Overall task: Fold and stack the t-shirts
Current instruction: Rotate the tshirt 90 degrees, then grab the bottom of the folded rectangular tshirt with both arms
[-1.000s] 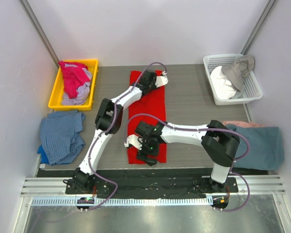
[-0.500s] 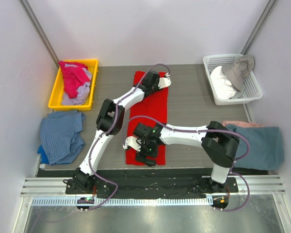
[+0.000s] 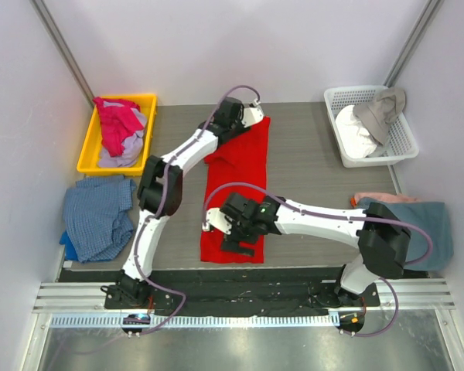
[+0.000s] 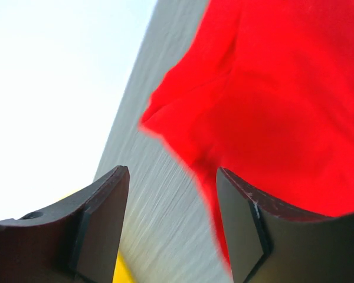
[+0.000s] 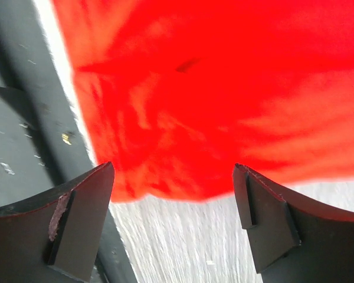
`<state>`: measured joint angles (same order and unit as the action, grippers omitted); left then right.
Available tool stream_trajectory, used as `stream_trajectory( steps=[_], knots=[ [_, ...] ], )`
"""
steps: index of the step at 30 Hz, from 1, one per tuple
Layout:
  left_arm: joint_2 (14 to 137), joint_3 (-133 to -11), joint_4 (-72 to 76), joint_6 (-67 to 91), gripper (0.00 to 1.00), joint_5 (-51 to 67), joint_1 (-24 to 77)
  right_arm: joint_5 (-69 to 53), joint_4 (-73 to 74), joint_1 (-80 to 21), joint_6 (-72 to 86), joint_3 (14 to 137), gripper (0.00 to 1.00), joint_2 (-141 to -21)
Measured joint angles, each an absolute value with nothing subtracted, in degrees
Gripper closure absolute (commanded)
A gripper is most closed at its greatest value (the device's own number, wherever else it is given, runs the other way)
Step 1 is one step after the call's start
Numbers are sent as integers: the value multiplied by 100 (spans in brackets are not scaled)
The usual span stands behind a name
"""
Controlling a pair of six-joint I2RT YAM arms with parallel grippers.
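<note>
Pale walls (image 3: 216,46) enclose the grey worktop (image 3: 309,162); the red t-shirt (image 3: 243,166) lies in a long strip at its middle, left claw (image 4: 172,177) wide and empty at the far end, right claw (image 5: 174,174) wide and empty at the near end

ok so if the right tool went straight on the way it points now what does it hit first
Most likely the red t-shirt: its edge fills the gap ahead of the right tool, bare table beside it. How far off is unclear.

Overhead rear view; two close wrist views (shared: red t-shirt (image 3: 247,162))
</note>
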<state>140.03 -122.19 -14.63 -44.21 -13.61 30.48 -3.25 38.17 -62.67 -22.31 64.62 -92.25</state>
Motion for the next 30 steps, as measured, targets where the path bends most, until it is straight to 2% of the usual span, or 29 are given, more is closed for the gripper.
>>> stream_trajectory(
  steps=[7,13,22,30],
  knots=[
    [11496,-9904,-1647,-4093,28,-1264,3030,526,3280,-6139,-2185,5472,8,-8335],
    [9539,-7856,-2359,-3594,27,-624,3057,849,2904,-5784,-2027,4912,11,-7714],
    [8438,-5983,-3487,-3280,31,554,3559,777,2539,-5725,-1927,4327,16,-7395],
    [8230,-5319,-3636,-3048,32,1372,3535,548,2405,-5769,-1929,4174,18,-7400]
  ],
)
